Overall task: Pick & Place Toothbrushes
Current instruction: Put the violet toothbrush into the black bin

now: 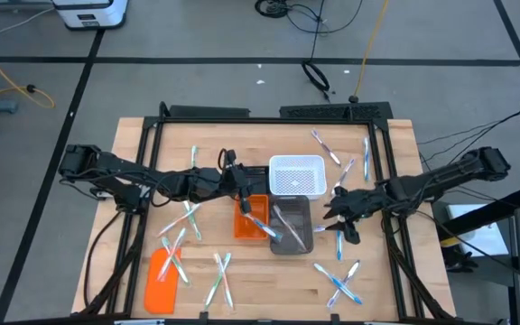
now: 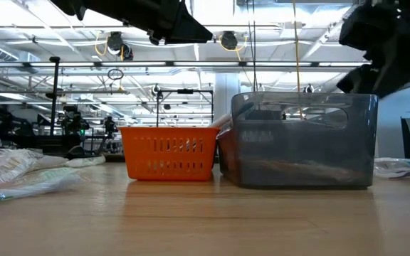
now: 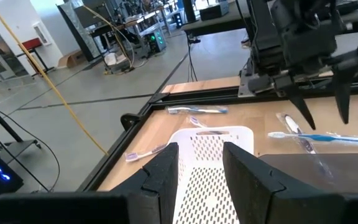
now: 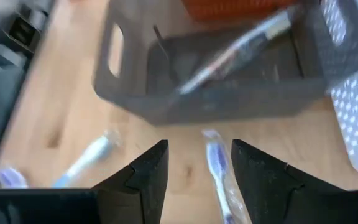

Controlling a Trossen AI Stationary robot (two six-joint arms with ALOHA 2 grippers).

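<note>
High view: grey bin holds toothbrushes; both arms' fingers spread, grasping nothing.

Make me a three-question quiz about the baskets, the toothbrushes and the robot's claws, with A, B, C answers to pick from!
1. Where does the white basket sit?
A. Just behind the grey bin, towards the table's far edge
B. On the orange lid
C. At the table's near left corner

2. What colour is the basket beside the grey bin?
A. Green
B. Orange
C. Purple

3. How is the right gripper?
A. Shut on a toothbrush
B. Inside the white basket
C. Open and empty above a toothbrush lying on the table

Answers:
1 A: the high view shows the white basket touching the grey bin's far side.
2 B: the high and low views show it orange.
3 C: the right wrist view shows spread fingers with the toothbrush lying below, outside the grey bin.
</note>
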